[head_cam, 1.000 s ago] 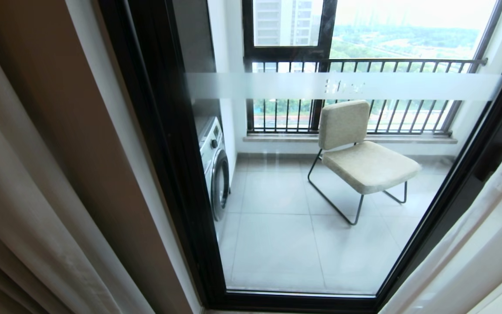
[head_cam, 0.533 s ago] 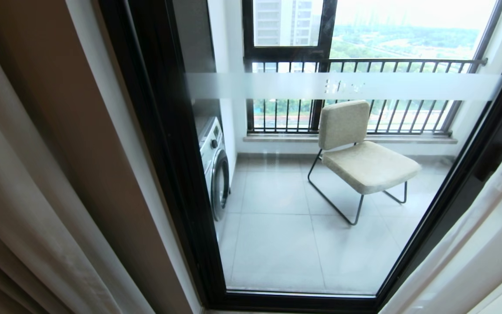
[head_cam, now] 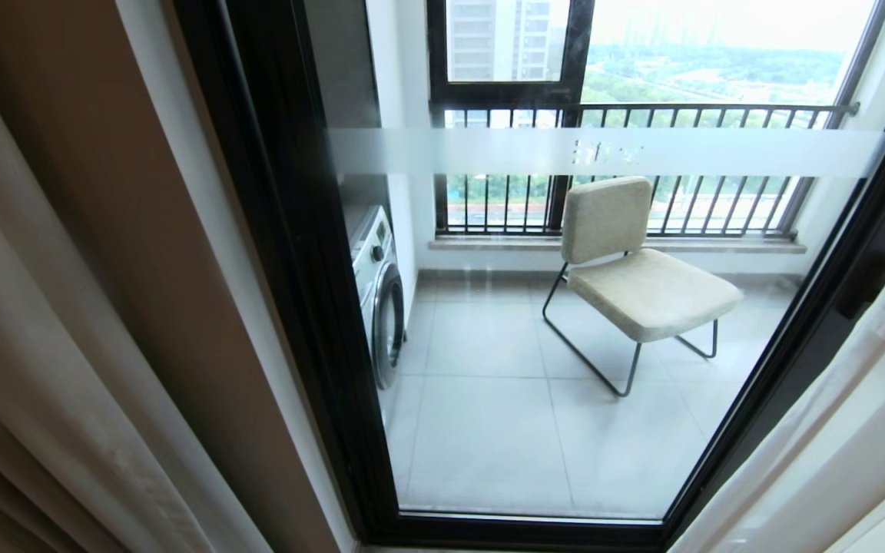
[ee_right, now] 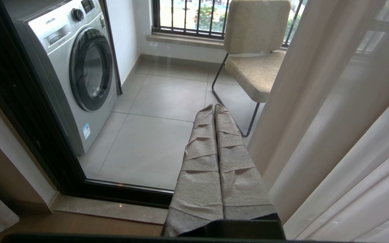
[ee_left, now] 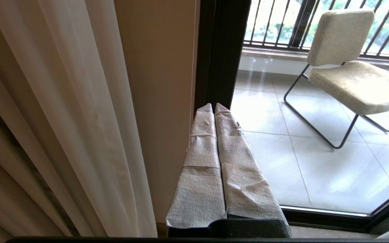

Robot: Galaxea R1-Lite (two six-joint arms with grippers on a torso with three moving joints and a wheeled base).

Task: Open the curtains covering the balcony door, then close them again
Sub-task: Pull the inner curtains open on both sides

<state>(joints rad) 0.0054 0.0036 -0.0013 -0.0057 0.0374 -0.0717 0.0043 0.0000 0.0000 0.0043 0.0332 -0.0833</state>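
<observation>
Curtains (head_cam: 43,369) parted to both edges | balcony door (head_cam: 550,346) uncovered | left hand (ee_left: 214,108), right hand (ee_right: 213,108) clenched, empty

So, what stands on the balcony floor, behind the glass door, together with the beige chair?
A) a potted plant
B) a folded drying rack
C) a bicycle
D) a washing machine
D: a silver front-loading washing machine stands against the side wall behind the glass of the balcony door, across the tiled floor from the beige chair; none of the other things is in view.
</observation>
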